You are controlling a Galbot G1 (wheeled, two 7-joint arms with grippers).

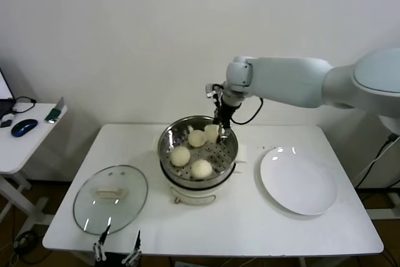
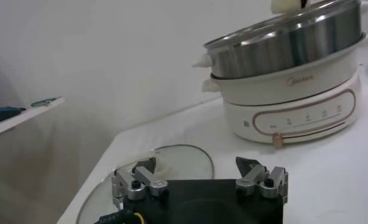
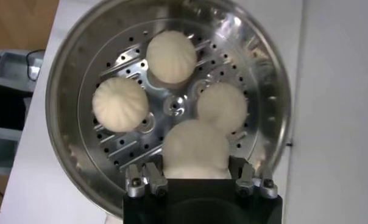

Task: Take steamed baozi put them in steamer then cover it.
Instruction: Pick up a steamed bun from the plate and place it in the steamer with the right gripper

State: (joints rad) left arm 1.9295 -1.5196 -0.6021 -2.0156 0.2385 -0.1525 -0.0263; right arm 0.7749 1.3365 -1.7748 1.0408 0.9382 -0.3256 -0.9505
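Note:
The steamer (image 1: 198,148) stands mid-table with three baozi on its perforated tray (image 1: 197,138) (image 1: 180,156) (image 1: 201,169). My right gripper (image 1: 219,130) is shut on the fourth baozi (image 1: 212,132) and holds it over the tray's back right part. In the right wrist view the held baozi (image 3: 195,146) sits between the fingers (image 3: 150,176), with the other three (image 3: 171,56) (image 3: 120,103) (image 3: 222,107) on the tray (image 3: 172,106) below. The glass cover (image 1: 110,198) lies flat on the table left of the steamer. My left gripper (image 1: 117,251) is open and empty at the front edge, just before the cover (image 2: 178,161).
An empty white plate (image 1: 297,181) lies right of the steamer. A side table (image 1: 25,145) at the far left carries a blue mouse (image 1: 24,127). The left wrist view shows the steamer's white base (image 2: 293,103) from the side.

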